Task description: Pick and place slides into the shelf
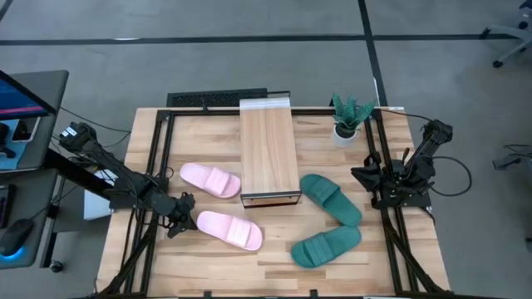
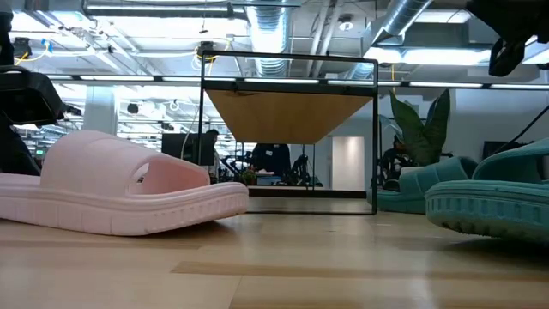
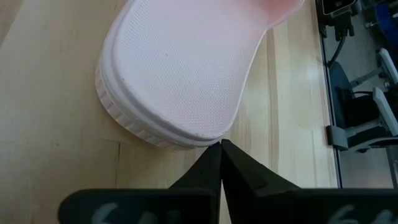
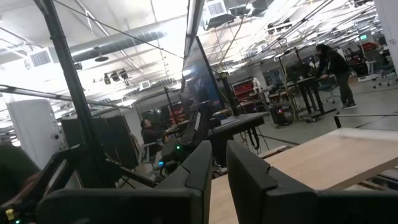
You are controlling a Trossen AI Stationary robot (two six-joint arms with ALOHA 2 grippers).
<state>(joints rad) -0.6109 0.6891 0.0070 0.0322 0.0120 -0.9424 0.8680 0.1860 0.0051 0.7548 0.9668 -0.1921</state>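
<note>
From above, the shelf (image 1: pixel 268 150) stands mid-table, a long pale plank on a thin black frame. To its left lie two pink slides: one (image 1: pixel 210 179) just beside the shelf's long side, the other (image 1: pixel 230 229) beyond its near end. Two teal slides sit right of the shelf, one (image 1: pixel 331 198) near its corner, one (image 1: pixel 326 246) farther toward the table's front. All four are soft, rounded foam with a wide strap. The left gripper (image 1: pixel 179 213) hangs low to the left of the pink pair, touching the heel of the nearer-front one; the right gripper (image 1: pixel 371 176) waits well right of the shelf, above the table (image 1: pixel 208 274) edge (light wood planks, black rails). A small potted plant (image 1: pixel 349 117) stands just right of the shelf's far end.

At table height, the shelf (image 2: pixel 290 129) shows its plank underside and wire-thin frame. A pink slide (image 2: pixel 120 195) with a ribbed sole edge lies to its left, teal slides (image 2: pixel 489 199) to its right. Behind are ducts and ceiling lights.

The left wrist view shows the fine-dimpled footbed of a pink slide (image 3: pixel 183 68), its grooved rim meeting the fingertips (image 3: pixel 214 158), which are pressed together on nothing.

In the right wrist view the fingers (image 4: pixel 199 165) stand slightly apart, empty, the shelf top (image 4: pixel 336 158) ahead; people stand far off in the room.
</note>
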